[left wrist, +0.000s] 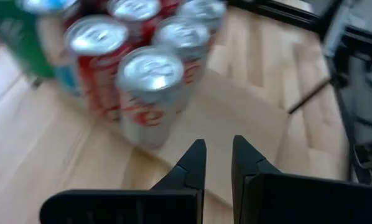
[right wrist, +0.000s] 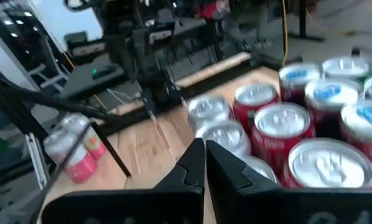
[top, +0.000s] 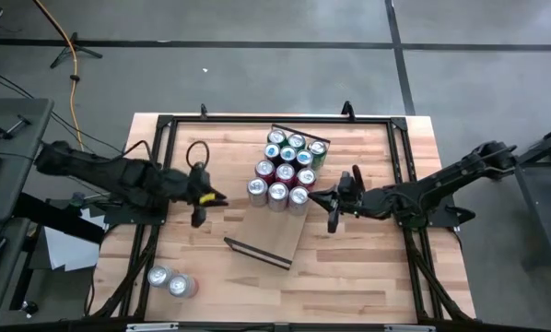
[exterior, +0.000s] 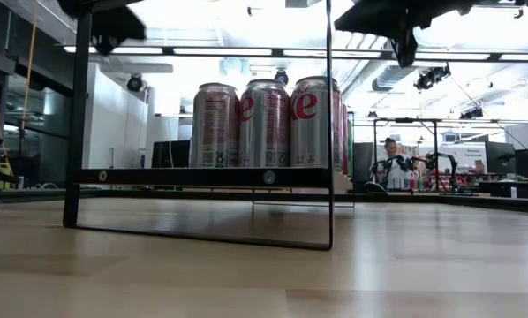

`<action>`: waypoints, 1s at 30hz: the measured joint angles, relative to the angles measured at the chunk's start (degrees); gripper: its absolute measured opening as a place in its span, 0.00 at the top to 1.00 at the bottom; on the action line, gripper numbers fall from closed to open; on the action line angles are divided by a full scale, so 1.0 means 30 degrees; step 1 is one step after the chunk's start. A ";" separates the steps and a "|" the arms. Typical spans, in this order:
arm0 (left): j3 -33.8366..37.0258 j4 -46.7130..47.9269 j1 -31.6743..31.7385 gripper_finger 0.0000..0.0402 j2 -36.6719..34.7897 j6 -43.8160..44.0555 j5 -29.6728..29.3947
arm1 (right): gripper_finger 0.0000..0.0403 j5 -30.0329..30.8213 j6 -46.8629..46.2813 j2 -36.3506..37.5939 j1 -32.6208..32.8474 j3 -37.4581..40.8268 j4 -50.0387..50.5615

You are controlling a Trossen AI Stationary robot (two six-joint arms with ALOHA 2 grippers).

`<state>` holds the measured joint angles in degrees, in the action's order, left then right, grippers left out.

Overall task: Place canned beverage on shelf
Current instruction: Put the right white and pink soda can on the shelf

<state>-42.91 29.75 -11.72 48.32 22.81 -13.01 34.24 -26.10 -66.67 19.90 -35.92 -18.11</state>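
Observation:
The shelf (top: pixel 280 231), a light-wood board with dark end rails, lies slanted at the table's middle. Several red, silver and green cans (top: pixel 285 171) stand upright in a cluster on its far end; the low view shows them (exterior: pixel 264 124) above the rail (exterior: pixel 202 177). My left gripper (top: pixel 211 198) hovers left of the board, its fingers (left wrist: pixel 218 144) close together with nothing between them, pointing toward the cluster (left wrist: pixel 145 81). My right gripper (top: pixel 333 207) is shut and empty, raised just right of the cluster (right wrist: pixel 203 148).
Two loose cans (top: pixel 169 281) stand on the tabletop near the front left corner and also show in the right wrist view (right wrist: pixel 74 152). A dark metal frame (top: pixel 165 124) borders the table. The board's near half is bare wood.

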 joint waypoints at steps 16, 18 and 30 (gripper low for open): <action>-0.9262 0.6369 -0.5154 0.88 0.4781 -0.0661 0.0215 | 1.00 -0.0064 0.1728 0.0223 -0.0014 -0.0007 -0.1907; -1.0548 0.7501 -0.5229 0.81 0.5429 -0.0502 0.1368 | 1.00 -0.0037 0.1705 0.0223 -0.0014 -0.0007 -0.1907; -1.2984 1.0664 -0.9297 0.31 1.0091 0.2454 0.6255 | 1.00 0.0026 0.1715 0.0223 -0.0014 -0.0002 -0.1778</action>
<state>-81.87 61.75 -39.61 78.59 30.17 5.76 34.32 -20.95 -66.00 19.86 -35.93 -23.45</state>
